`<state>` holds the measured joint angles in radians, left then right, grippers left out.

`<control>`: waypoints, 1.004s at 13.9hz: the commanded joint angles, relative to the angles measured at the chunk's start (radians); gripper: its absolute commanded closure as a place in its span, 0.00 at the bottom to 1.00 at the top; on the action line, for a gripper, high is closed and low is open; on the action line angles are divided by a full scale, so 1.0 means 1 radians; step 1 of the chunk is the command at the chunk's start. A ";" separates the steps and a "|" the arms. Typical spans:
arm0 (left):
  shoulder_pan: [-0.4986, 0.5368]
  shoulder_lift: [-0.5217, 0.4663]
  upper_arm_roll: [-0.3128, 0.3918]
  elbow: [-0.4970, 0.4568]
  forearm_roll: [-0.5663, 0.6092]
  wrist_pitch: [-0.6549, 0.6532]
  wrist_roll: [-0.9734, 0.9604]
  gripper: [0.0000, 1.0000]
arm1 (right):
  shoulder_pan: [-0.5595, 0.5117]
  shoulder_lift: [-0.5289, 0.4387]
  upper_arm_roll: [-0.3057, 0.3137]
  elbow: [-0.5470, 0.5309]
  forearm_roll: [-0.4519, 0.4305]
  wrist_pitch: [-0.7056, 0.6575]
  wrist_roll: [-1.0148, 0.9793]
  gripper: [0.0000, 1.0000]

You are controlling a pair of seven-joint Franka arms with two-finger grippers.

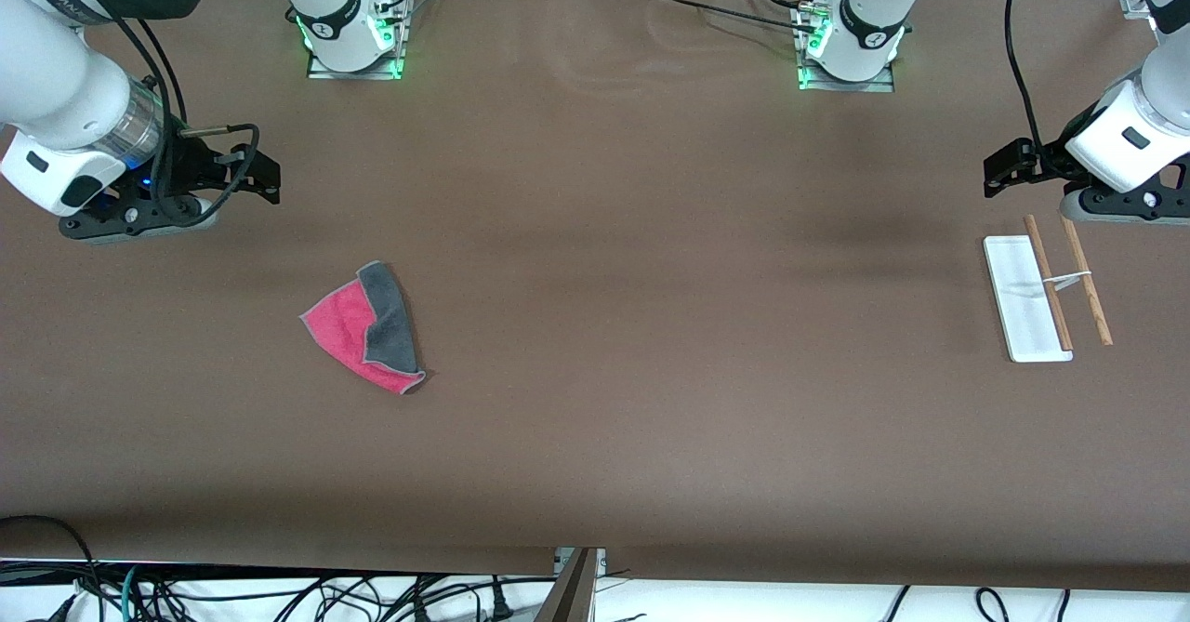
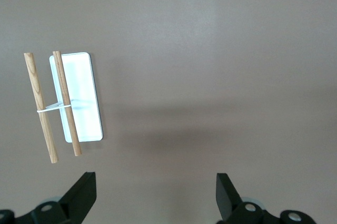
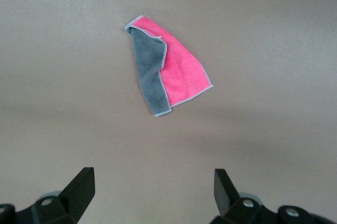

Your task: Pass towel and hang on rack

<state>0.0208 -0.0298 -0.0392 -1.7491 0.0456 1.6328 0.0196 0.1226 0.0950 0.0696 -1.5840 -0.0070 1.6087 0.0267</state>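
Towel (image 1: 367,329) lies flat on the brown table (image 1: 632,352) in the front view, toward the right arm's end, folded so a dark grey flap covers part of the pink-red face. Well apart from it, toward the left arm's end, stands the rack (image 1: 1046,295), its white base on the table with two thin wooden rods beside and over it, joined by a thin crosspiece. The right gripper (image 1: 265,176) hangs over the table near the right arm's end, away from the towel, fingers apart and holding nothing. The left gripper (image 1: 999,174) hangs over the table just beside the rack's end that is farther from the front camera, fingers apart and empty.

From the left wrist view, the left gripper (image 2: 155,195) shows two black fingers (image 2: 84,192) spread wide over bare table, and the rack (image 2: 73,98) sits off to one side, untouched.

From the right wrist view, the right gripper (image 3: 152,192) also has its fingers (image 3: 81,187) wide apart, with the towel (image 3: 166,71) lying on the table ahead of them, not touched.
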 commanded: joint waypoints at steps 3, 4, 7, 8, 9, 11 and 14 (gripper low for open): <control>0.005 0.005 -0.004 0.017 0.008 -0.014 0.019 0.00 | -0.001 -0.011 0.004 -0.004 0.005 -0.004 -0.017 0.00; 0.005 0.005 -0.004 0.017 0.008 -0.014 0.017 0.00 | -0.001 -0.009 0.004 -0.004 0.005 -0.003 -0.019 0.00; 0.005 0.005 -0.004 0.017 0.008 -0.014 0.017 0.00 | -0.001 -0.003 0.004 -0.004 0.004 0.002 -0.021 0.00; 0.005 0.005 -0.004 0.017 0.008 -0.014 0.017 0.00 | 0.003 -0.003 0.004 -0.005 0.004 0.003 -0.021 0.00; 0.005 0.005 -0.004 0.017 0.008 -0.014 0.017 0.00 | 0.003 -0.003 0.004 -0.007 0.004 0.003 -0.019 0.00; 0.005 0.005 -0.004 0.017 0.008 -0.014 0.017 0.00 | 0.005 0.008 0.004 -0.007 0.004 0.007 -0.021 0.00; 0.005 0.005 -0.004 0.017 0.008 -0.016 0.019 0.00 | 0.017 0.087 0.004 -0.007 0.004 0.052 -0.048 0.00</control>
<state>0.0208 -0.0298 -0.0392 -1.7491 0.0456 1.6327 0.0196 0.1338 0.1269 0.0729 -1.5876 -0.0070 1.6178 0.0139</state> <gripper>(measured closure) 0.000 0.000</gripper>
